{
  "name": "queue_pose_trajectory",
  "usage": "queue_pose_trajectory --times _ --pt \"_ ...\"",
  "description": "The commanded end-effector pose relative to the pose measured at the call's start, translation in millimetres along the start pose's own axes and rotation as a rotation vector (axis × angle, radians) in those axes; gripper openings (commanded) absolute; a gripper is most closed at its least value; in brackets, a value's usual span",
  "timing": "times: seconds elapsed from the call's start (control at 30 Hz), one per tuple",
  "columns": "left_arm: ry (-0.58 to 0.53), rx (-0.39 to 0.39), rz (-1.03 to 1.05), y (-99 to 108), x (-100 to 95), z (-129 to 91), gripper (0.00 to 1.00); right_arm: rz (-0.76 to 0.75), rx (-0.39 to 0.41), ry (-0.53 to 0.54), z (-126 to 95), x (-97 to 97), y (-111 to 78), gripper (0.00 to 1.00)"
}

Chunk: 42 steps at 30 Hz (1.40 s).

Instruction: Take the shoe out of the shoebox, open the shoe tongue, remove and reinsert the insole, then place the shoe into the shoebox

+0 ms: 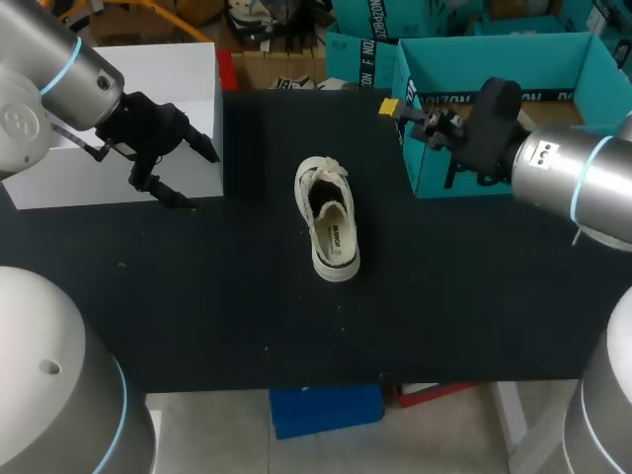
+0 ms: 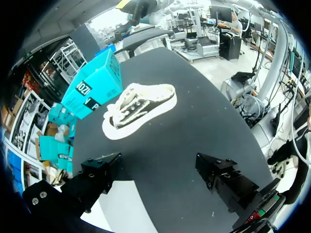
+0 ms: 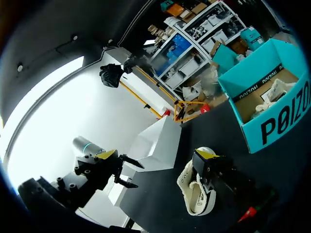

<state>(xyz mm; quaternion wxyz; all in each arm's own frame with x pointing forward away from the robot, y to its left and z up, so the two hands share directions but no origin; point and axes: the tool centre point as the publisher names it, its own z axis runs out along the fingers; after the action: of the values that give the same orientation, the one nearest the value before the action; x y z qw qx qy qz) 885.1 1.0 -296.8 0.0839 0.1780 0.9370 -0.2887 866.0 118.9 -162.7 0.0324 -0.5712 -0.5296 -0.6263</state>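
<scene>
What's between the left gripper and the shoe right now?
Past the white box by the left gripper, only bare black table up to the shoe, in head view.

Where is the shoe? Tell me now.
In the head view the shoe lies at the middle of the table, between the white box at left and the teal shoebox at right, untouched.

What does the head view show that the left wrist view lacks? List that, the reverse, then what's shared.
Head view only: the shoebox's open inside and the shoe's opening from above. Left wrist view only: the shoe's side profile, ahead of the open left gripper. Both: the shoe standing on the black table, outside the shoebox.
</scene>
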Motion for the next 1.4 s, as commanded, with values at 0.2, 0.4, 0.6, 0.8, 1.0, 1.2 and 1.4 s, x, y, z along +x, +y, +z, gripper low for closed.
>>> queue_pose_trajectory --times 0.2,0.4,0.6,0.8,1.0,1.2,1.4 --pt "-0.005 0.0 0.002 0.5 0.6 1.2 1.0 -0.026 1.005 -0.02 3.5 6.2 4.8 1.0" --pt "-0.005 0.0 0.002 0.5 0.6 1.2 1.0 -0.026 0.983 -0.014 3.3 7.8 7.8 1.0" --pt "-0.005 0.0 0.002 0.5 0.6 1.2 1.0 0.034 0.962 -0.015 7.5 17.4 25.5 1.0" --pt "-0.005 0.0 0.002 0.5 0.6 1.2 1.0 0.134 0.966 0.004 13.7 24.5 39.4 1.0" --pt "-0.005 0.0 0.002 0.5 0.6 1.2 1.0 0.241 1.007 -0.023 16.6 29.4 48.6 1.0" --pt "-0.005 0.0 0.002 0.5 0.6 1.2 1.0 0.322 1.065 -0.113 20.6 32.2 53.7 1.0" --pt "-0.005 0.0 0.002 0.5 0.6 1.2 1.0 0.314 1.102 -0.246 23.3 31.2 56.7 1.0"
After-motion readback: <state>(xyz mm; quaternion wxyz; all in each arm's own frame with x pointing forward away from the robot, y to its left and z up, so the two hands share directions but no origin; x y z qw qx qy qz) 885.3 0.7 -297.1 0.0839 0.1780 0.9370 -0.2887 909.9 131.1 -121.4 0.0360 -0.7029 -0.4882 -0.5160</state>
